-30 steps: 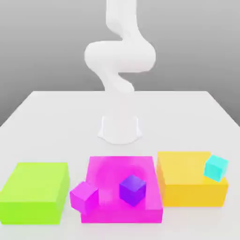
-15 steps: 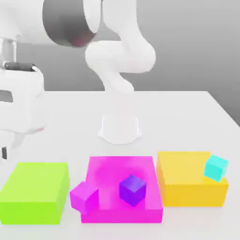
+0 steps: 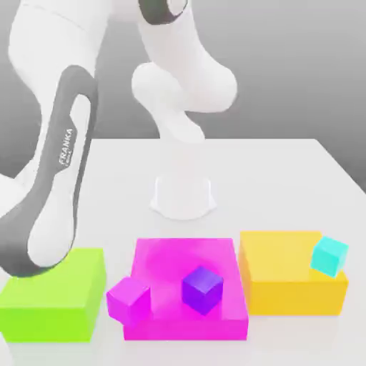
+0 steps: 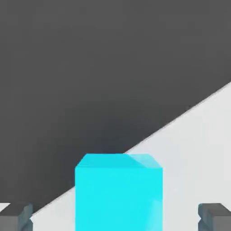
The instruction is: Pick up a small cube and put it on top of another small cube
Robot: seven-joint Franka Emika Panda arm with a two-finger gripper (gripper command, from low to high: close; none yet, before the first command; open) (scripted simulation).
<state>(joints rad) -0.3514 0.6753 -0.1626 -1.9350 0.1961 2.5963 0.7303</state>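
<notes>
A small cyan cube (image 4: 118, 194) stands on the white table in the hand view, right between my gripper's (image 4: 116, 217) two grey fingertips (image 4: 16, 217). The jaws are open, with a gap on each side of the cube. In the exterior view a second cyan cube (image 3: 329, 256) rests tilted on the far right edge of the yellow block (image 3: 286, 289). The dark violet-purple cube (image 3: 204, 289) sits on top of the big magenta block (image 3: 179, 261). My white arm (image 3: 53, 164) hangs large over that view's left side.
A small magenta cube (image 3: 129, 300) leans against the magenta block's left front corner. A green flat block (image 3: 61, 297) lies at the exterior view's left, partly behind the arm. The robot's base (image 3: 183, 196) stands at mid-table behind the blocks.
The arm has swung down across the exterior view's left, from out of frame to low over the green block. None of the blocks or cubes has moved.
</notes>
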